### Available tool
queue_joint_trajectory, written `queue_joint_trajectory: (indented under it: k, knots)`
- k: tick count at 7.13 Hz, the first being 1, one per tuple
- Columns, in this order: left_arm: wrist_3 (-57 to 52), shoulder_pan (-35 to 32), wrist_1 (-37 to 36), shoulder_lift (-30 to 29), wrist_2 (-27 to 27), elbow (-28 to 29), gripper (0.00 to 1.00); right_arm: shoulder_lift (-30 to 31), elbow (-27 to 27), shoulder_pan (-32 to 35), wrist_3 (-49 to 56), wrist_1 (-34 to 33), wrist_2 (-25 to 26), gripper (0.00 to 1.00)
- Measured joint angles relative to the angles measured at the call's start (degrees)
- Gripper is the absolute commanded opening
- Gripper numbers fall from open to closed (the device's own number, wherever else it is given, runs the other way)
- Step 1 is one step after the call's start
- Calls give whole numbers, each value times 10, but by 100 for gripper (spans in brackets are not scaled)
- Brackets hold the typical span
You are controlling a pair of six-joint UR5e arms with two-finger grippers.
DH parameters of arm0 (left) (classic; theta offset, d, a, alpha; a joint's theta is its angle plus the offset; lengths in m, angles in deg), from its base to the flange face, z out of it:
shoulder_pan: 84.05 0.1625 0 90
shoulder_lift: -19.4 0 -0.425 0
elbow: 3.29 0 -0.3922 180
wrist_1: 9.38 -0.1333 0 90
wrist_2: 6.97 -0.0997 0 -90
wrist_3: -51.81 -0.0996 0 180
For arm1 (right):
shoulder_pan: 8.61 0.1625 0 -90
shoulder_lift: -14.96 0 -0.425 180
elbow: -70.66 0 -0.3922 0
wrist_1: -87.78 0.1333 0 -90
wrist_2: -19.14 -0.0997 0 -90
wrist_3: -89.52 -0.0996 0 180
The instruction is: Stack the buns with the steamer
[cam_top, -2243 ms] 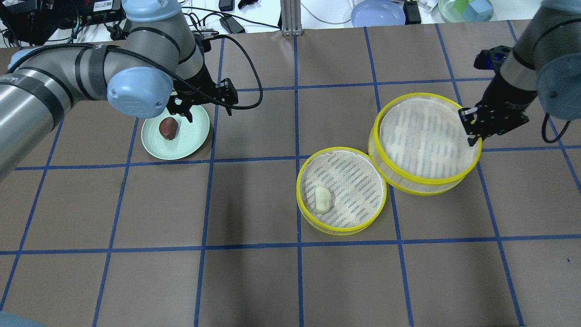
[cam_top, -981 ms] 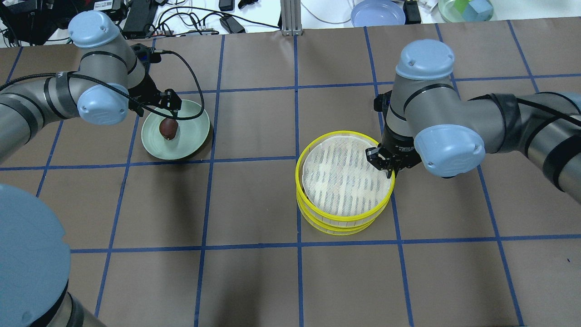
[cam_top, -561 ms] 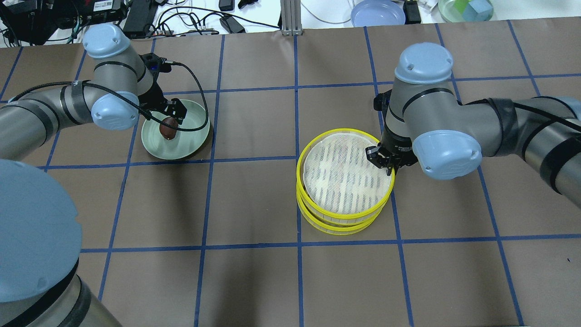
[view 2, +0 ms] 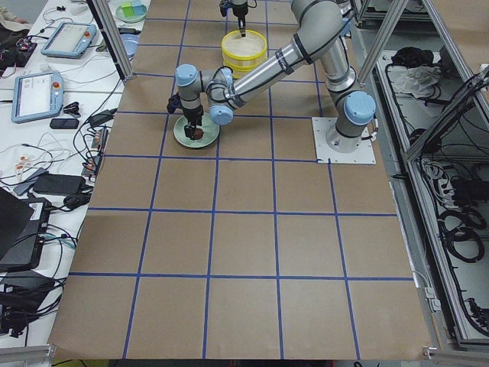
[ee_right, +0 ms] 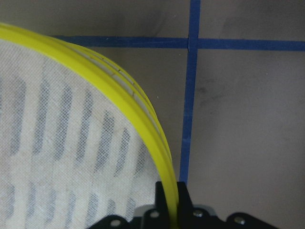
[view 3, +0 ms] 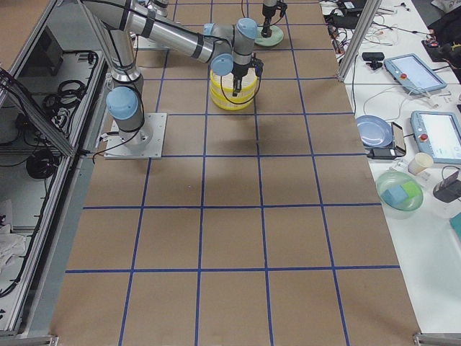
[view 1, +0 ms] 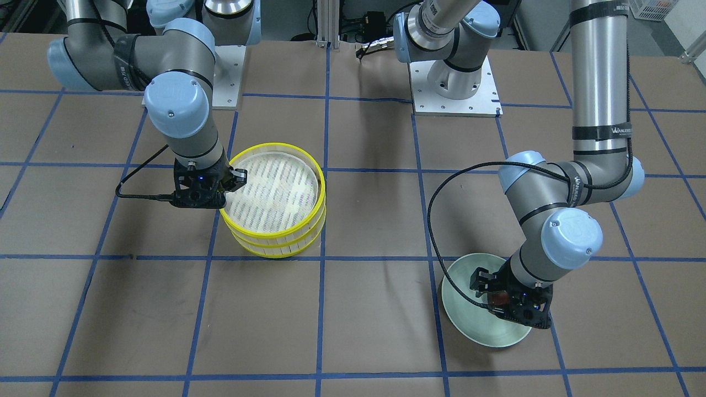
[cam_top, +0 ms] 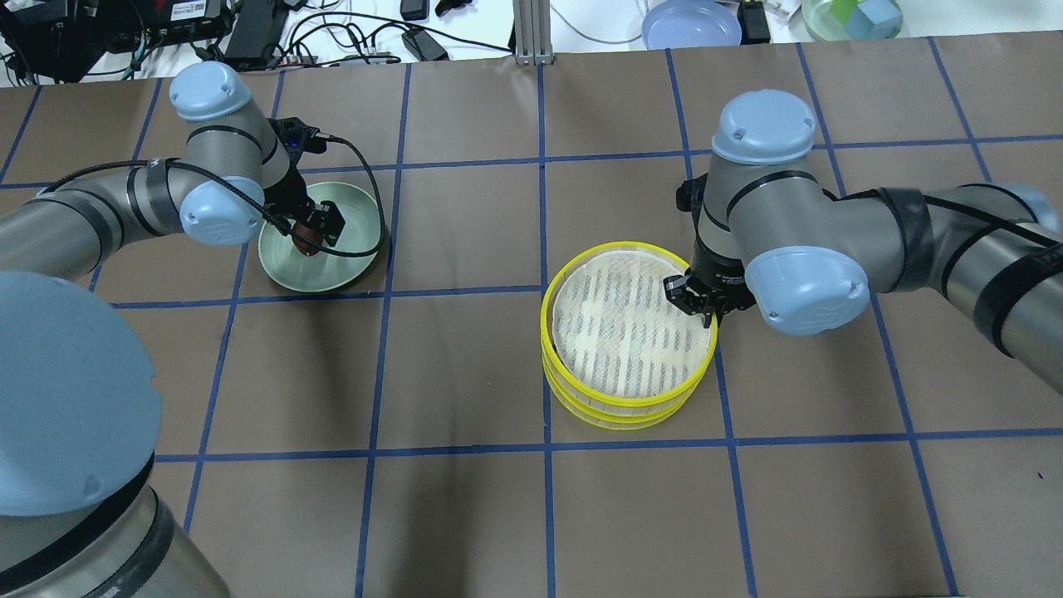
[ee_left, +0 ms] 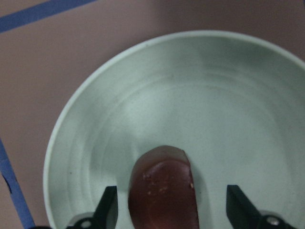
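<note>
Yellow-rimmed steamer tiers [cam_top: 623, 409] sit stacked mid-table, the right gripper [cam_top: 696, 304] pinched tight on the upper tier [cam_top: 629, 332] at its rim. Over the pale green plate [cam_top: 353, 267], the left gripper [ee_left: 174, 206] is spread wide, straddling the reddish-brown bun [ee_left: 164, 183] without touching it.

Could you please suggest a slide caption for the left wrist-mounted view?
Open left gripper straddling the dark reddish-brown bun lying on the pale green plate.
</note>
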Motion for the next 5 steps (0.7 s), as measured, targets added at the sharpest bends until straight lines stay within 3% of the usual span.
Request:
queue_joint_trajectory:
  k: [1, 2, 3, 4, 5]
  knots:
    - [2, 0, -1, -2, -2, 3, 0, 0, 0, 0, 1, 1, 1, 0]
    - [6, 0, -2, -1, -5, 5, 0, 0, 0, 0, 2, 2, 1, 28]
    - [12, 0, -3, 5, -15, 8, 0, 0, 0, 0, 2, 6, 4, 70]
    - [17, 0, -2, 12, -32, 10, 0, 0, 1, 1, 3, 12, 11, 98]
    - [20, -1, -1, 21, -40, 12, 0, 0, 0, 1, 2, 16, 14, 100]
